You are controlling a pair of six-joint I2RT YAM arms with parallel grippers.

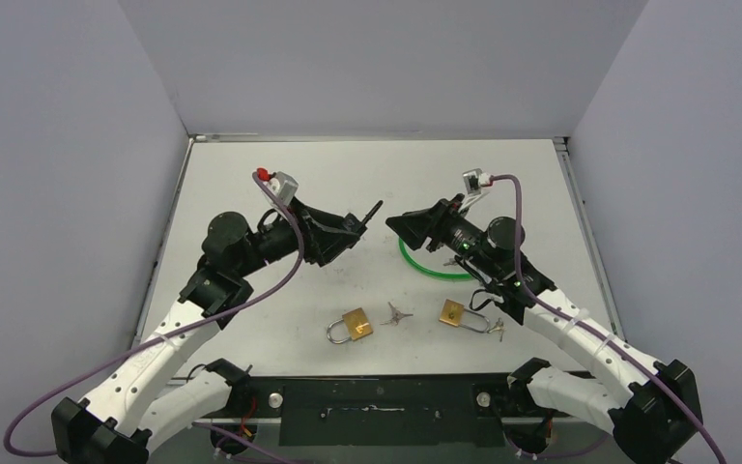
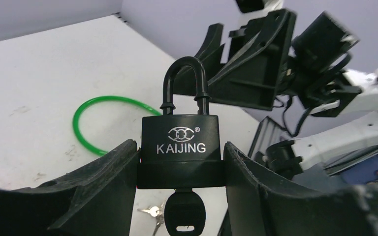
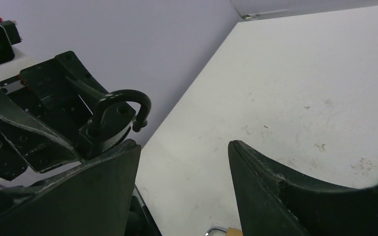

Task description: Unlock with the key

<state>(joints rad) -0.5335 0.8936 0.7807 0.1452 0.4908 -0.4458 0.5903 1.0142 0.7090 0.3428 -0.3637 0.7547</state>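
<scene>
Up above the table (image 1: 251, 193), the black padlock (image 2: 180, 129) is held by the left gripper (image 2: 181, 147), and its body is squeezed from both sides by the two dark jaws, which are parted just as wide as the lock. The padlock is kept upright in the left wrist view, with its loop on top and the white word KAIJING facing out. A black key (image 2: 184, 211) is pushed into the bottom of the lock and is seen sticking out below, between the jaws. The loop is popped open. The right gripper (image 3: 184, 147) is pointed at the lock from the other side, close by but not touching it. Its jaws are spread wide and nothing is held between them. Down on the table, a green ring (image 2: 109, 98) is laid flat, partly under the right arm. Nearer the arm bases, a brass padlock (image 1: 356, 323) and a second brass padlock (image 1: 452, 313) are laid apart, and small silver keys (image 1: 396, 314) are seen between them
</scene>
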